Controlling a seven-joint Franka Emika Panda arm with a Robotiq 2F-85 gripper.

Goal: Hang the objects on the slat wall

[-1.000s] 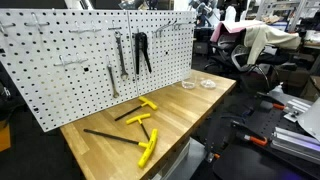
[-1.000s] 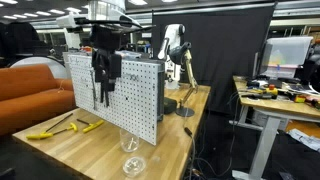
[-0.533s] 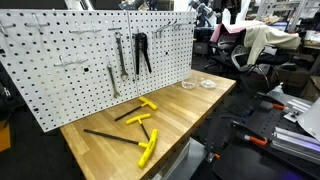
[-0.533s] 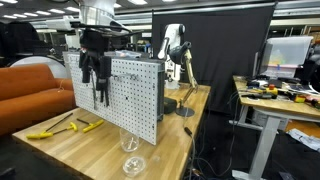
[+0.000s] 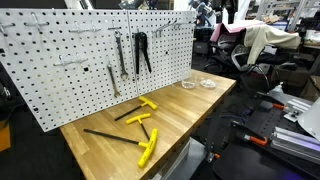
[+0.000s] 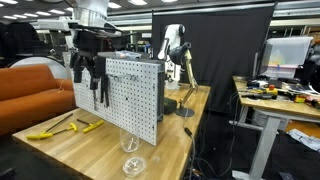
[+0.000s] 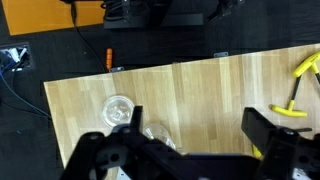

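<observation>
Claw open: in the wrist view both fingers stand wide apart with nothing between them. The arm itself I can see only in an exterior view, where the claw hangs high beside the top end of the pegboard.

All three yellow-handled tools lie flat on the wooden table, none on the pegboard. An exterior view shows them together: one nearest the board, one just past it, one by the front edge. The wrist view catches three yellow handles, at its right edge.

Black pliers and grey wrenches hang on the hooks; that face of the board shows in both exterior views.

Two glass dishes sit near the table's far end
</observation>
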